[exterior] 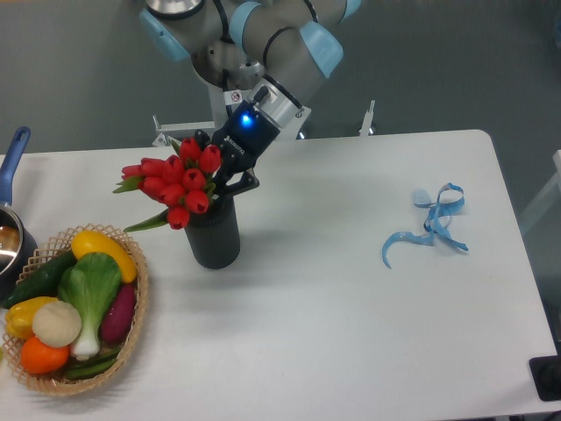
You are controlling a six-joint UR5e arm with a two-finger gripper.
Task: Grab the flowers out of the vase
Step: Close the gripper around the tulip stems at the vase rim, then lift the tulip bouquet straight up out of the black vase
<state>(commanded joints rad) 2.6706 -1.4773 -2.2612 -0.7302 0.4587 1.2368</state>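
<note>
The flowers (174,182), a bunch of red tulip buds with green leaves, lean out to the left over the mouth of the vase (216,239), a dark ribbed cylinder standing left of the table's middle. My gripper (223,182) comes down from the upper right and is shut on the flowers' stems just above the vase rim. The stems' lower ends are hidden inside the vase. A blue light glows on the gripper body.
A wicker basket (133,309) of vegetables sits at the front left, close to the vase. A pot with a blue handle (12,158) is at the left edge. A curly blue ribbon (429,224) lies at the right.
</note>
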